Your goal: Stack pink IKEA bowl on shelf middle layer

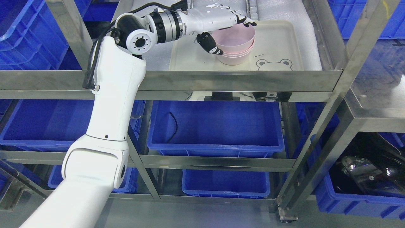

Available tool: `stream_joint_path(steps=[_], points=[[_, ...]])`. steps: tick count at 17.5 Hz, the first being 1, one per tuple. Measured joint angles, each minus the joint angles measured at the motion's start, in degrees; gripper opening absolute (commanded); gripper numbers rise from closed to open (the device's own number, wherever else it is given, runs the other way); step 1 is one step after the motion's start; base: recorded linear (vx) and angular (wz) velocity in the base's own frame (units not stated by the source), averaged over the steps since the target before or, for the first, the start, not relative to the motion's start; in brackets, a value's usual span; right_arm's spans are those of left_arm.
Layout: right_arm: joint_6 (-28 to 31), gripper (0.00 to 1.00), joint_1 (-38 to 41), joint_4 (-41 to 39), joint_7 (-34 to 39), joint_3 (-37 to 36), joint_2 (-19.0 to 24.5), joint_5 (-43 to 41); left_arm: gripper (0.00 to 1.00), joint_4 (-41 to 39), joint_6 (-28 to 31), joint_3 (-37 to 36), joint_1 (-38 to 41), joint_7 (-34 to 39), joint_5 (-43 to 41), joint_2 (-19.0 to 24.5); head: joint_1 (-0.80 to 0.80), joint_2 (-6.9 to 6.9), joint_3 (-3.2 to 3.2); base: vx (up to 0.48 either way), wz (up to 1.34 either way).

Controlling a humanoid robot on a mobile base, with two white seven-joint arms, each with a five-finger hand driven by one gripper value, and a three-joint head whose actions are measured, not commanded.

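left robot hand (228, 28) grips top pink bowl (236, 37) | bowl stack on cream tray (281, 47) | steel shelf (177, 79)

The left arm (109, 104) has smooth white shells and a black elbow joint capped by a white disc ringed with small holes. A black cable (91, 60) runs alongside. A silver ribbed wrist collar (167, 25) meets the white left hand (218, 23), whose fingertips (250, 22) are black.
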Motion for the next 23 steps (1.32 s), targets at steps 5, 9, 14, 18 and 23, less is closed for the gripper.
stream_joint_path(steps=[5,9,14,18,23], points=[[0.0,1.0,0.0,0.0,0.0,0.0,0.0,0.0,0.83,-0.9,0.2,0.6,0.6,-0.1,11.2,-0.7,0.0,0.0,0.0,0.0,0.0],[0.0,1.0,0.0,0.0,0.0,0.0,0.0,0.0,0.85,-2.6,0.4,-1.4,4.9,1.0,22.7,-0.9,0.0,0.0,0.0,0.0,0.0],[0.0,1.0,0.0,0.0,0.0,0.0,0.0,0.0,0.85,-6.7,0.7,-7.6,14.3,7.1,28.9,-1.2,0.0,0.0,0.0,0.0,0.0],[0.0,1.0,0.0,0.0,0.0,0.0,0.0,0.0,0.85,-9.1,-2.7,-12.5,22.3,8.9,28.2,-1.3,0.0,0.0,0.0,-0.002,0.07],[0.0,1.0,0.0,0.0,0.0,0.0,0.0,0.0,0.86,-9.7,-7.9,-16.9,33.2,9.3,25.0,-1.4,0.0,0.0,0.0,-0.018,0.06]])
